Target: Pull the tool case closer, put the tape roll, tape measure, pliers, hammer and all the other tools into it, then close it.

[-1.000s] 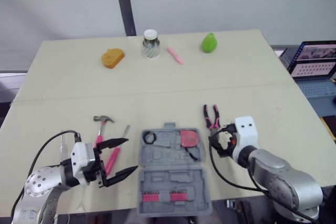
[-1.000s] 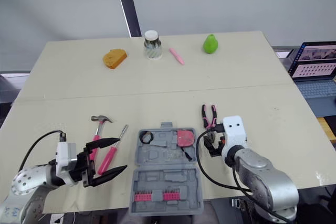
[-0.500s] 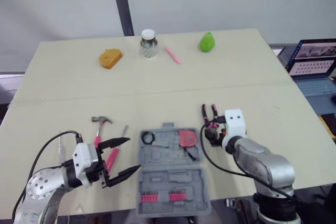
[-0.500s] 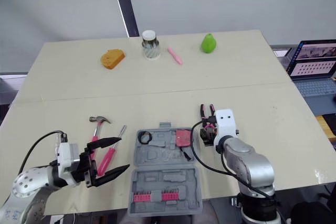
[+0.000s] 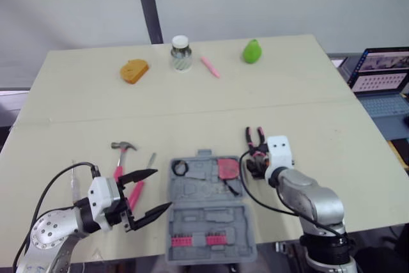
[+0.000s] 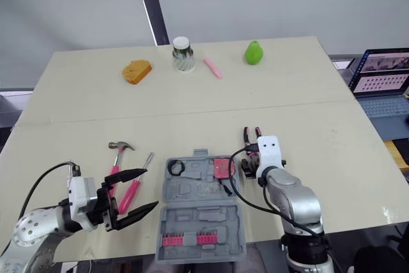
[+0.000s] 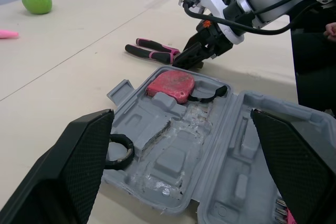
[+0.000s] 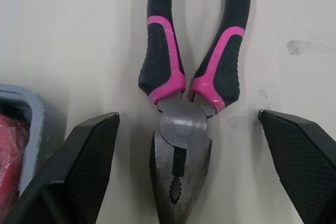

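- The tool case (image 5: 211, 212) lies open at the counter's (image 5: 319, 94) near edge, with the tape measure (image 5: 228, 169) and tape roll (image 5: 181, 168) seated inside.
- The left gripper (image 5: 160, 188) hovers at the case's 9 o'clock, spread wide and empty.
- The right gripper (image 8: 188, 115), wide and empty, straddles the pliers (image 8: 181, 129) at the case's 2 o'clock. It should probably lower squarely over the pivot and close across both handles, so they cannot scissor apart.
- The hammer (image 5: 121, 151) lies at 10 o'clock.
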`<state>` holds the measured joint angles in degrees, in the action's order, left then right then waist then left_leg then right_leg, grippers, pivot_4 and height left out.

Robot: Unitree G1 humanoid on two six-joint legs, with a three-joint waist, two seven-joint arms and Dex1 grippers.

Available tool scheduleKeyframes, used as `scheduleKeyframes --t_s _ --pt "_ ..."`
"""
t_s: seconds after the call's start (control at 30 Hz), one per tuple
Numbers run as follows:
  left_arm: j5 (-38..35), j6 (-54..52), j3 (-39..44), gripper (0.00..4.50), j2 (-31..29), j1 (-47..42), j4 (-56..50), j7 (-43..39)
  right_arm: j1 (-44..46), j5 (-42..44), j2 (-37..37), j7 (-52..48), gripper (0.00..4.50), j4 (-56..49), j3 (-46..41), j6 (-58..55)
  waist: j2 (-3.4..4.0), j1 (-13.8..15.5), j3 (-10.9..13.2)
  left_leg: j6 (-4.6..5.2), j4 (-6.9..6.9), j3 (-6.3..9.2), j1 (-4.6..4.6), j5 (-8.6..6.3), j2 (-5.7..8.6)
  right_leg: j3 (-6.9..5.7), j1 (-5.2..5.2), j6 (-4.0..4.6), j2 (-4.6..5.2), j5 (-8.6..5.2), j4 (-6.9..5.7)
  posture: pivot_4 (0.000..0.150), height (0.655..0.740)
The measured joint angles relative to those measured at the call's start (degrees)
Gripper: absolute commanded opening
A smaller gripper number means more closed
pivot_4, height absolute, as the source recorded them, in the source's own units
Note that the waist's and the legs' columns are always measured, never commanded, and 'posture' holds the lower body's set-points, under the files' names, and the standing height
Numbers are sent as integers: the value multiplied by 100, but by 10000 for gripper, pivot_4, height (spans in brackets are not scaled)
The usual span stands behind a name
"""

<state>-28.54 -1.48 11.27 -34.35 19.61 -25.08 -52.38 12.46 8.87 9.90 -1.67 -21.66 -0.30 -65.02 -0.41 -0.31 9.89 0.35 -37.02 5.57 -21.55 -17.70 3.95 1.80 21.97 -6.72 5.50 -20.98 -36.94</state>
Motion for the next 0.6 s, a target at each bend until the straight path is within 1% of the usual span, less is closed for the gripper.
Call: scheduleKeyframes --t_s 0.1,0.17,0.2,0.27,0.3,0.33,0.37,0.4,0.6 --pt "-3 -89 0 45000 -24 -6 -159 57 -24 -49 -30 0 44827 1 0 1 0 0 0 0 0 0 0 0 0 0 0 0 0 0 0 1500 7159" --pt "-3 -163 0 45000 -39 -35 -194 101 -24 -64 -41 0 39615 1 -1 1 0 1 0 -1 0 0 0 0 0 0 0 1 0 0 0 1500 7159" --pt "-3 -193 0 45000 -43 -45 -196 118 -24 -75 -53 0 36565 1 -3 1 0 0 0 -1 0 0 0 1 0 0 1 1 -1 0 0 1500 7159" --pt "-4 -246 0 45000 -47 -67 -210 154 -24 -93 -76 0 26997 1 -3 2 0 1 0 -1 0 0 0 0 0 0 1 1 0 -1 0 1500 7159" --pt "-3 -267 0 45000 -47 -72 -234 161 -23 -100 -90 0 21358 1 -3 3 0 1 0 -1 0 0 0 0 0 0 0 1 0 -1 0 1500 7159" --pt "-3 -282 0 45000 -47 -76 -262 167 -23 -103 -118 0 17257 1 -4 4 0 2 0 -2 0 0 0 0 0 0 0 1 0 -1 0 1500 7159" --pt "-3 -290 0 45000 -46 -78 -303 172 -23 -110 -142 4 12218 1 -5 6 0 2 0 -2 1 0 0 0 0 0 0 1 0 -1 0 1500 7159" --pt "-4 -291 -2 45000 -46 -84 -339 174 -19 -113 -146 4 9430 5 -2 14 0 2 0 -2 1 0 0 0 0 0 0 1 0 -1 0 1500 7159" --pt "-2 -300 -2 45000 -44 -79 -345 178 -17 -113 -152 4 9536 16 -4 25 0 1 0 -2 1 0 0 0 0 0 0 2 0 -1 1 1500 7159"
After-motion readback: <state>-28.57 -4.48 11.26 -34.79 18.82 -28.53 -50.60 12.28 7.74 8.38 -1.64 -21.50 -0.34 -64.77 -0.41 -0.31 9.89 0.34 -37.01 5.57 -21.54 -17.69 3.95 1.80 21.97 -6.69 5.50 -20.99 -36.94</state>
